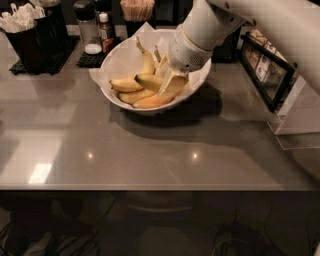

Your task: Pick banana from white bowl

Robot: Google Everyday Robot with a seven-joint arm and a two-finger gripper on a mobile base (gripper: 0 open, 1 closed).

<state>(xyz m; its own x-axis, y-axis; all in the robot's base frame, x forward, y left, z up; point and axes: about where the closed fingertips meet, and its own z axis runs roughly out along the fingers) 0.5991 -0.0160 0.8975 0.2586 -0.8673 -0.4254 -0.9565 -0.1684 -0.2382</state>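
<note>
The white bowl (116, 64), lined with crinkled white paper, stands at the table's back centre and holds several bananas. My gripper (171, 86) reaches down from the upper right into the bowl's right half. Its tip holds the right end of a slim yellow banana (149, 81) that is lifted over the pile and points left. Two curved bananas with upturned stems (146, 59) lie behind it. The yellow end of one of them lies at the left, and a plumper orange-tinted banana (152, 102) at the front. The wrist hides the bowl's right rear.
A black caddy with white packets (27, 30) stands at the back left. A shaker and sauce bottle (95, 32) stand on a black mat behind the bowl, with a holder of sticks (136, 10) further back. A framed sign (265, 70) and a clear stand (300, 120) stand at the right.
</note>
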